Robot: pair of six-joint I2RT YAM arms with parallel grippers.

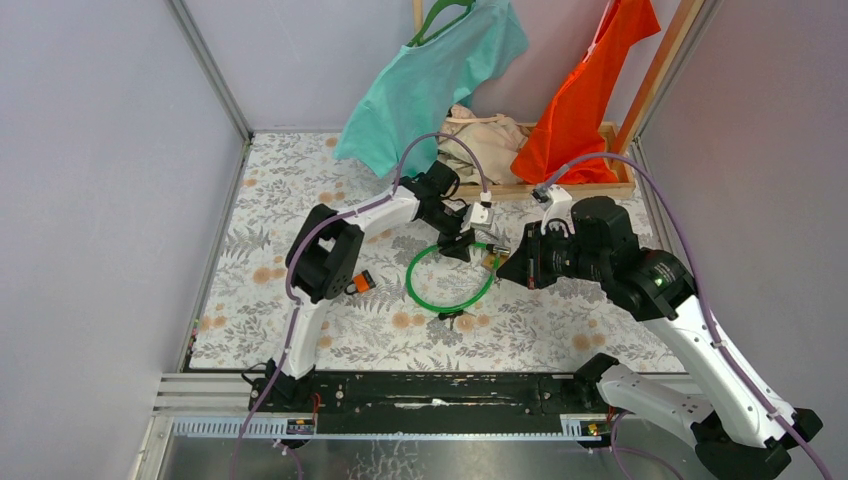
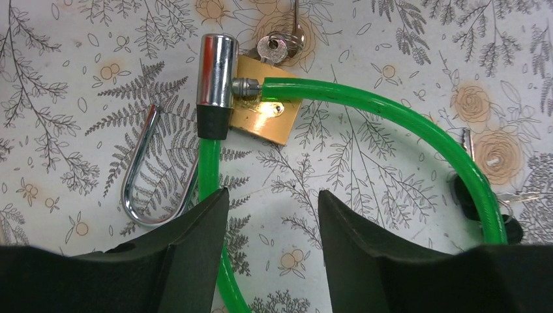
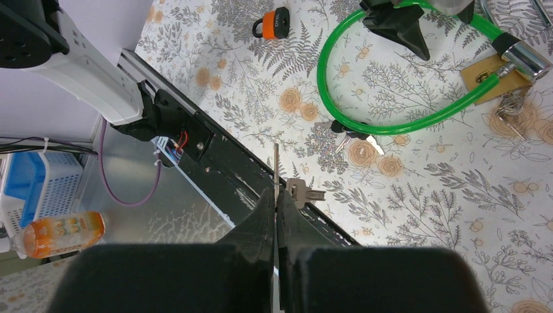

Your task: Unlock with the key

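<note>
A green cable lock [image 2: 404, 111] lies coiled on the flowered table, its chrome cylinder [image 2: 216, 65] resting on a brass padlock [image 2: 267, 120]. That padlock has a bunch of keys [image 2: 280, 47] at its right edge. My left gripper [image 2: 272, 203] hovers open just above the coil, with its left finger [image 2: 189, 248] over the cable and nothing between the jaws. My right gripper [image 3: 276, 195] is shut on a key [image 3: 276, 163] seen edge-on, and a second key [image 3: 304, 190] dangles from it. It hangs high over the middle of the table.
A loose chrome shackle [image 2: 148, 222] lies behind the cable. A small orange padlock [image 3: 272, 23] sits toward the left arm [image 1: 325, 260]. More keys [image 3: 355, 138] lie at the coil's near side. Clothes and a wooden tray [image 1: 560, 185] stand at the back.
</note>
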